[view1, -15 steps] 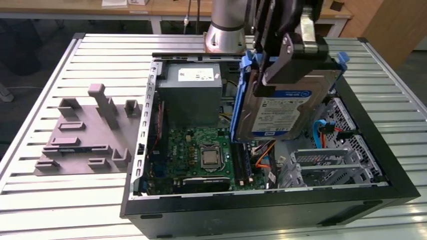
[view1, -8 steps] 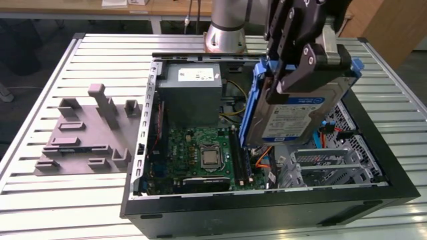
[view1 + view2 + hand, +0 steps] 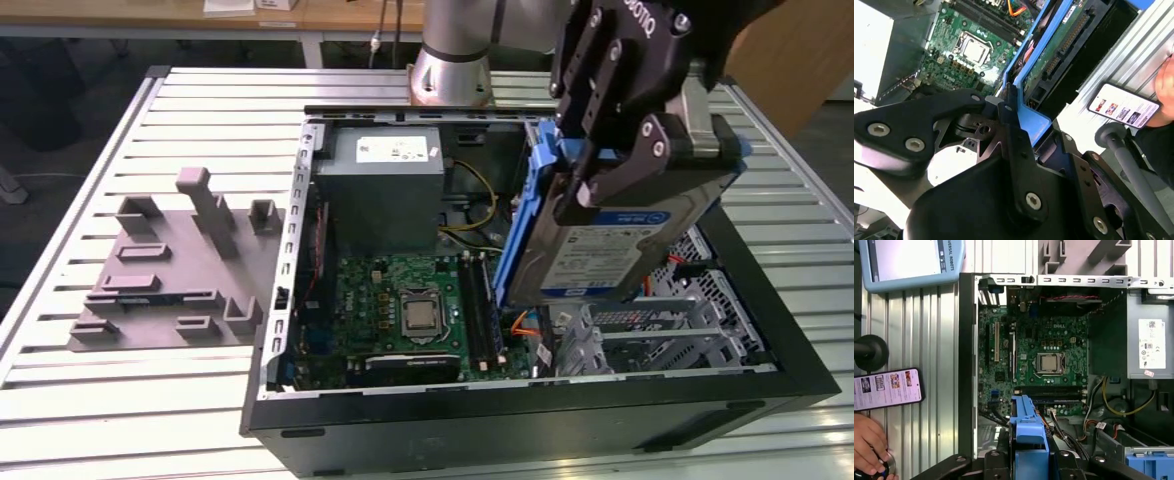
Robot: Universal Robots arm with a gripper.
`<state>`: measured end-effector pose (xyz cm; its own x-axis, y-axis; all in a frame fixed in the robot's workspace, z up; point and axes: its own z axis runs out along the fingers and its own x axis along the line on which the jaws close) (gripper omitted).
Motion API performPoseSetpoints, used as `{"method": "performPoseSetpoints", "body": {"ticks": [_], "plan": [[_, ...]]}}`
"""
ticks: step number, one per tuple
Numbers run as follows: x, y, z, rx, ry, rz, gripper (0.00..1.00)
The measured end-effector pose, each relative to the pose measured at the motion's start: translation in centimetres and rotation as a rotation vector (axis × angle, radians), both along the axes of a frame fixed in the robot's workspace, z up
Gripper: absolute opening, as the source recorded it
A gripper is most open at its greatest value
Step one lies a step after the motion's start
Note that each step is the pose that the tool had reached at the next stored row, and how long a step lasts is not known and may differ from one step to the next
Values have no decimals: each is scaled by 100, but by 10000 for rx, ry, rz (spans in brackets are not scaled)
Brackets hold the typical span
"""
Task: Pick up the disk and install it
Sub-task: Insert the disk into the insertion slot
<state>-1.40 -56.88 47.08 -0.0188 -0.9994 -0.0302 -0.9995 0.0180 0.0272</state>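
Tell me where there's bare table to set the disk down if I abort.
Bare slats lie in front of the grey fixture, at the exterior view's left of the case, and behind the fixture. Crowded: inside the case, and the strip holding the phone, hand and pendant.

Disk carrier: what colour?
Blue plastic, framing the disk; clearest in the exterior view.

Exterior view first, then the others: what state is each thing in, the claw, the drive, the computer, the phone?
gripper, shut on the disk.
disk, lifted, tilted on edge over the case, not yet installed.
computer case, lying on its side, side panel off.
processor, bare, no cooler on it.
phone, screen lit.
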Motion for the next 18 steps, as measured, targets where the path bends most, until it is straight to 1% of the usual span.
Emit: {"method": "performPoseSetpoints", "body": {"ticks": [2,6,9,11,12,18], "plan": [[41,-4,-13,0,0,1,36],[48,-13,-25,1,0,-1,36],[53,-55,-37,0,0,1,36],[74,-78,-45,-1,0,1,36],[180,-97,-70,0,0,-1,36],[376,-98,-93,-2,0,0,36]]}}
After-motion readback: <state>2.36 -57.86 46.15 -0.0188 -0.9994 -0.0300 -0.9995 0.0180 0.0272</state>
